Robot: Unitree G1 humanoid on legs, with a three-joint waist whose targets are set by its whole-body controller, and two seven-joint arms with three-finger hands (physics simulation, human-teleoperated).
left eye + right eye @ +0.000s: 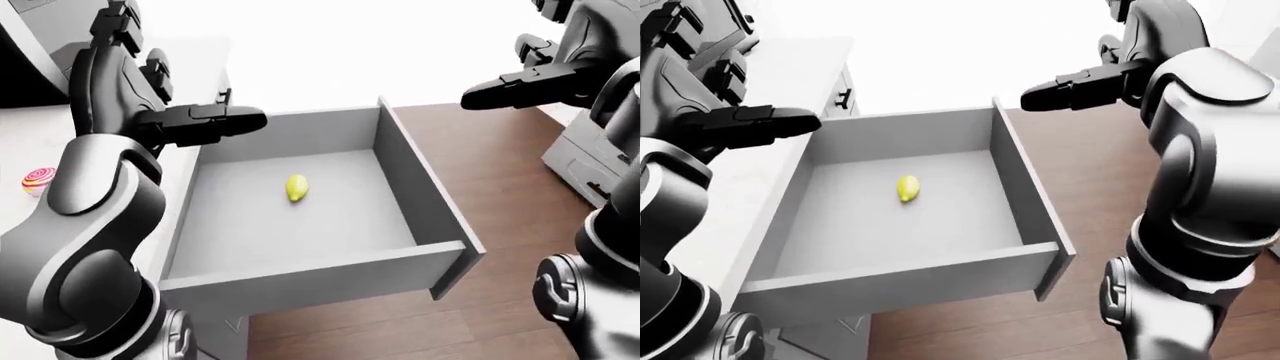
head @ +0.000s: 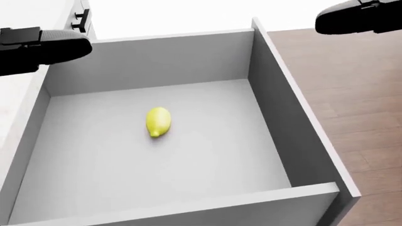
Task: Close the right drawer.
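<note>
Grey drawer fully open below both robot hands, lemon inside. Left robot hand and right robot hand seemingly extended, empty. Closing not begun.

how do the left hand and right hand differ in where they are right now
The left hand hangs over the open drawer's far-left corner; the right hand sits off its right side, over the wooden floor. In the head view the left one is lower. Both are empty, fingers straight, touching nothing.
</note>
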